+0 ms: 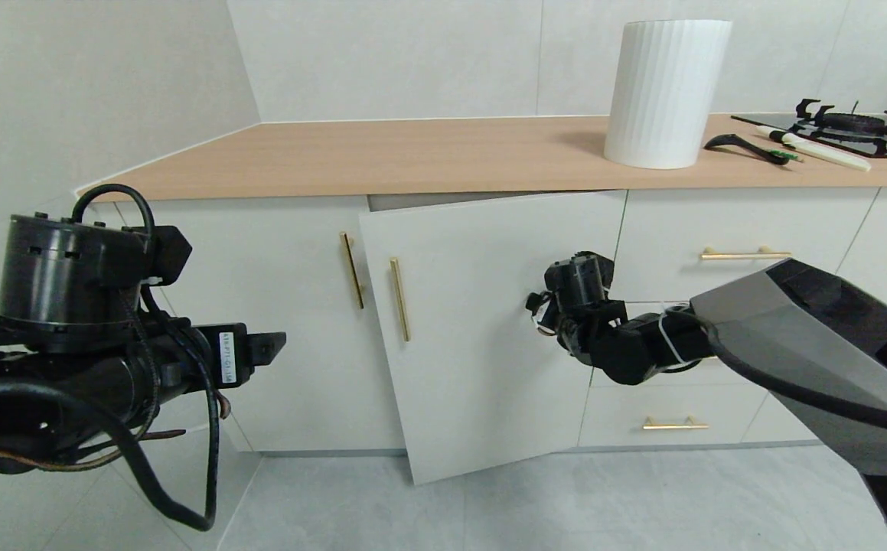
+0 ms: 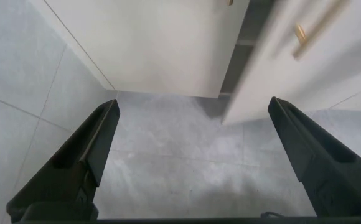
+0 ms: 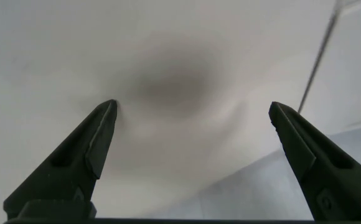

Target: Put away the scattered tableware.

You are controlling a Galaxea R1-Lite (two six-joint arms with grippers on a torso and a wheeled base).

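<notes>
On the wooden counter (image 1: pixel 412 153) at the right lie a black spoon (image 1: pixel 741 145) and a long white-handled utensil (image 1: pixel 818 149), beside a tall white ribbed container (image 1: pixel 665 92). Below, a white cabinet door (image 1: pixel 489 321) with a gold handle (image 1: pixel 399 298) stands partly swung out. My right gripper (image 1: pixel 539 312) is close against that door's front face, open and holding nothing; the right wrist view has its fingers spread (image 3: pixel 192 104) before the white panel (image 3: pixel 168 50). My left gripper (image 1: pixel 271 346) hangs low at the left, open (image 2: pixel 193 102) over the floor, short of the door's lower corner (image 2: pixel 261 106).
A black stove burner (image 1: pixel 856 122) sits at the counter's far right. A shut cabinet door with a gold handle (image 1: pixel 351 269) is left of the open one. Drawers with gold pulls (image 1: pixel 745 252) (image 1: pixel 674 423) are to the right. Grey tiled floor (image 1: pixel 565 505) lies below.
</notes>
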